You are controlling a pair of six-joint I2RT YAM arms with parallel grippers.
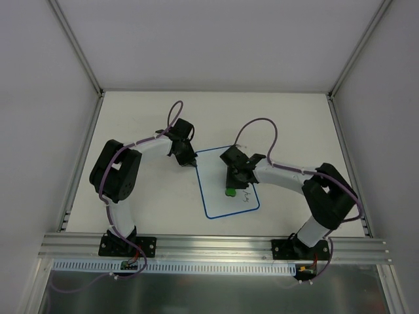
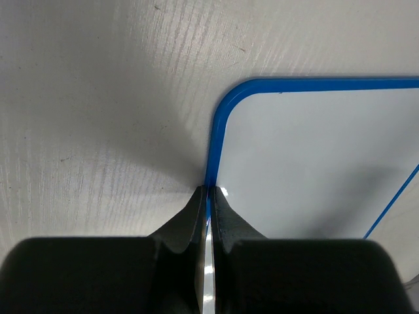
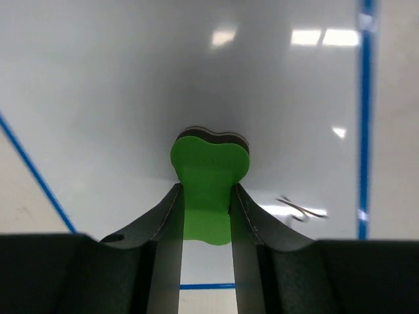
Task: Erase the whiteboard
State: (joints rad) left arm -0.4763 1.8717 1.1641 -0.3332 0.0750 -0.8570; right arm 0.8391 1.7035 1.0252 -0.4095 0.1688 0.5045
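Observation:
The whiteboard [image 1: 216, 183] lies flat in the middle of the table, white with a thin blue border. Dark scribbles [image 1: 246, 195] remain near its near right corner; they also show in the right wrist view [image 3: 302, 208]. My left gripper [image 1: 192, 161] is shut on the whiteboard's far left edge [image 2: 211, 171], pinching the blue border. My right gripper [image 1: 230, 190] is shut on a green eraser [image 3: 208, 173] and presses it on the whiteboard [image 3: 131, 85], just left of the scribbles. The eraser shows as a green spot in the top view [image 1: 230, 192].
The white table [image 1: 144, 118] is walled by white panels at the back and sides. An aluminium rail [image 1: 216, 245] runs along the near edge with both arm bases. Purple cables loop above each arm.

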